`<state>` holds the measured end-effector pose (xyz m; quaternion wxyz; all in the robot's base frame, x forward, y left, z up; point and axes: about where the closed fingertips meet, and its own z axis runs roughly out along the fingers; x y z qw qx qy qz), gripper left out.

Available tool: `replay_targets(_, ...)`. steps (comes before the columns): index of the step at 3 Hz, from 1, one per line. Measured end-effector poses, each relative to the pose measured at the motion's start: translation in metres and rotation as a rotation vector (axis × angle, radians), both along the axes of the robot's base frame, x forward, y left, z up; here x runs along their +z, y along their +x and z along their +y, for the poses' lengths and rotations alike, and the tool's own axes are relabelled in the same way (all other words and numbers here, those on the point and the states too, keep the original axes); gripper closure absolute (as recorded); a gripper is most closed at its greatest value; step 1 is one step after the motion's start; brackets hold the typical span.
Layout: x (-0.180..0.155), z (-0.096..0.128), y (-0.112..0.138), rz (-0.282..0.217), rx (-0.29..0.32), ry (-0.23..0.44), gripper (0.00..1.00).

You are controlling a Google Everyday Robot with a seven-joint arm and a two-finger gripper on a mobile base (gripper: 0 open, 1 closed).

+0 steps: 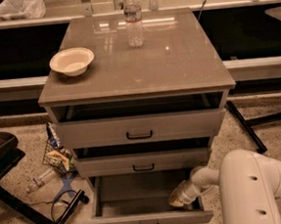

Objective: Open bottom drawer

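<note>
The pincer (177, 198) sits at the right end of the bottom drawer (133, 195), just behind its left-right front panel; its grip cannot be told.

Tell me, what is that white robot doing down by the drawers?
The robot is opening the bottom drawer of the cabinet. That drawer is pulled well out. The robot's gripper is low at the drawer's right side, just inside the tray. A bowl and a water bottle stand on the cabinet top.
</note>
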<state>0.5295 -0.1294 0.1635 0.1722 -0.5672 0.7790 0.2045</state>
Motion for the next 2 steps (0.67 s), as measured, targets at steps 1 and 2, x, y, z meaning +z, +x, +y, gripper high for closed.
replay_targets(1,0.002,0.008,-0.034,0.053,-0.008,-0.001,1.0)
replay_targets(2,0.01,0.019,-0.058,0.077,0.0,-0.006,1.0)
